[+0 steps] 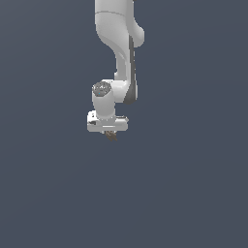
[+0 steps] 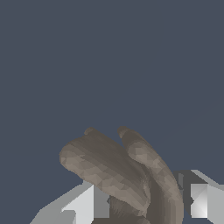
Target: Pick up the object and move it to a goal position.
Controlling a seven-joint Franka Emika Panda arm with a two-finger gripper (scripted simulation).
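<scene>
Currently, the small dark-brown, tan-flecked lobed lump is being pinched between the fingers of the white gripper, beneath the wrist. Judged light, rigid; irregular lobes risk slipping, so the middle is being favoured.

Object: in your exterior view, mostly hidden under the gripper, too small to make out.
Fingers: your wrist view's edge cuts them off.
Arm: upper part runs out of frame.
</scene>
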